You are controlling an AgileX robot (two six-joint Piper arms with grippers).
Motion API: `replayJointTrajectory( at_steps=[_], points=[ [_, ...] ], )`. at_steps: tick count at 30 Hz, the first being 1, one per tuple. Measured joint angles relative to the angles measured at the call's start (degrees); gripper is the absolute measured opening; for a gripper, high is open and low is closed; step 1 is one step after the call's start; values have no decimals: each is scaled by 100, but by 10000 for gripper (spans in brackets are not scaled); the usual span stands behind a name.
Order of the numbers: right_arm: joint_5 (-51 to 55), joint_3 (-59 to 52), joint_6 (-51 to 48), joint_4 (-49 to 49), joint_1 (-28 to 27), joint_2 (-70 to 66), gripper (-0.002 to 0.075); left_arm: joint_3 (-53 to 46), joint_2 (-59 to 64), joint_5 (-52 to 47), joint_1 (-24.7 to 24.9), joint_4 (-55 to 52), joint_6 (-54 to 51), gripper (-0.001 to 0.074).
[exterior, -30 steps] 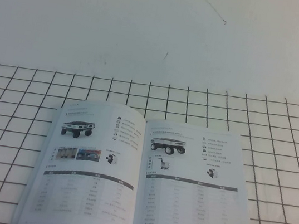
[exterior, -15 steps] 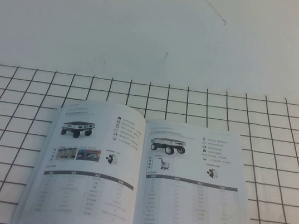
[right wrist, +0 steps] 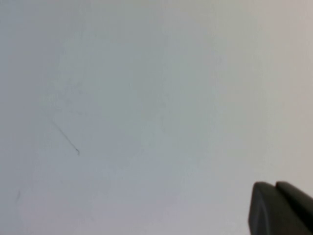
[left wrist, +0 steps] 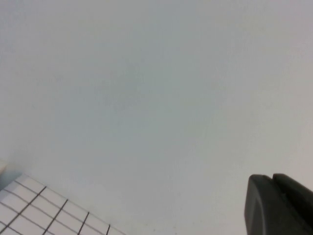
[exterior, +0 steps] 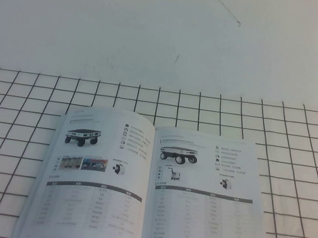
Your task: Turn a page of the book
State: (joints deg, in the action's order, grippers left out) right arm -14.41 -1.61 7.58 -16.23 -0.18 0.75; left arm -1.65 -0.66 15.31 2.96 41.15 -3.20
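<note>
The book (exterior: 148, 189) lies open and flat on the grid mat in the high view, near the front edge. The page (exterior: 206, 204) is its right-hand leaf, with a black-wheeled vehicle, icons and a dark-headed table. The left-hand leaf (exterior: 93, 181) shows a vehicle above two small colour photos. Neither arm shows in the high view. My left gripper (left wrist: 272, 177) shows only as dark fingertips pressed together, facing a plain white surface with a corner of the grid mat (left wrist: 34, 205). My right gripper (right wrist: 275, 184) is likewise shut and empty against the white surface. Both are away from the book.
The white mat with black grid lines (exterior: 294, 175) covers the table around the book. A plain white wall (exterior: 172, 31) with faint marks rises behind the mat.
</note>
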Motion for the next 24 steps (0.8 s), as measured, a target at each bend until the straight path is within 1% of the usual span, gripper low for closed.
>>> replayJointTrajectory(
  at_steps=[3,7,9,12,15,18,24],
  points=[
    [-500,0,340,0,0,0,-2,0,0,199,0,0,0,-3],
    [-1667,16,438,0,0,0,-2,36,0,76,0,-176,167,-3],
    [-1834,188,499,0,0,0,-2,277,0,-230,0,-331,274,-3],
    [-1709,819,546,61,0,0,-2,912,0,-782,0,-783,320,-3],
    [-1205,1638,615,165,0,0,-2,1790,0,-1492,0,-1269,285,-3],
    [-206,2585,778,214,0,-129,-2,2654,167,-2270,0,-1674,127,-3],
    [1921,4325,732,196,0,-1144,-2,4263,1385,-3559,0,-1943,-679,-3]
  ],
)
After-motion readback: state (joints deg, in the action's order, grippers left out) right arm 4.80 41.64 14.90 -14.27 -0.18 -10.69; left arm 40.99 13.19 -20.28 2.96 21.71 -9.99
